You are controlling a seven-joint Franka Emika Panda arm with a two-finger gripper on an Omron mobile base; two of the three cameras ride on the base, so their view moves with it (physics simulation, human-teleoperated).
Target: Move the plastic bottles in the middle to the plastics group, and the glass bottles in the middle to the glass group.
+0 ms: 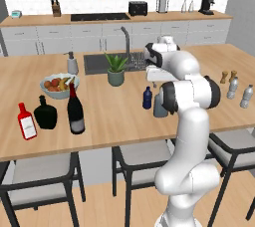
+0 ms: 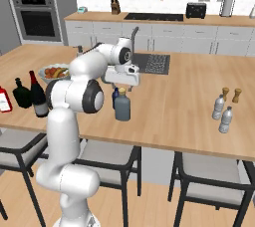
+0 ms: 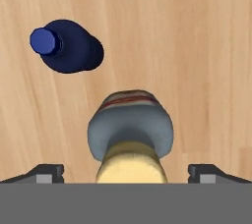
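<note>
My gripper (image 3: 127,173) hangs open straight above the grey-blue glass bottle (image 3: 130,127), its two fingertips (image 3: 47,173) wide apart on either side of the gold-tan cap (image 3: 130,161) and not touching it. In the right base view, the gripper (image 2: 122,85) sits just over that bottle (image 2: 122,106). The small dark-blue plastic bottle (image 3: 66,46) stands upright close beside it (image 1: 147,98). The tall black wine bottle (image 1: 75,109) stands at the left by the glass group: a black flask (image 1: 46,114) and a red bottle (image 1: 27,121). The plastics group, two water bottles (image 1: 232,87) (image 1: 247,96), stands far right.
A fruit bowl (image 1: 59,85), a soap dispenser (image 1: 72,64), a potted plant (image 1: 116,70) and the sink (image 1: 99,63) lie behind the bottles. Two shakers (image 1: 228,76) stand by the water bottles. Stools line the counter's front edge (image 1: 124,144).
</note>
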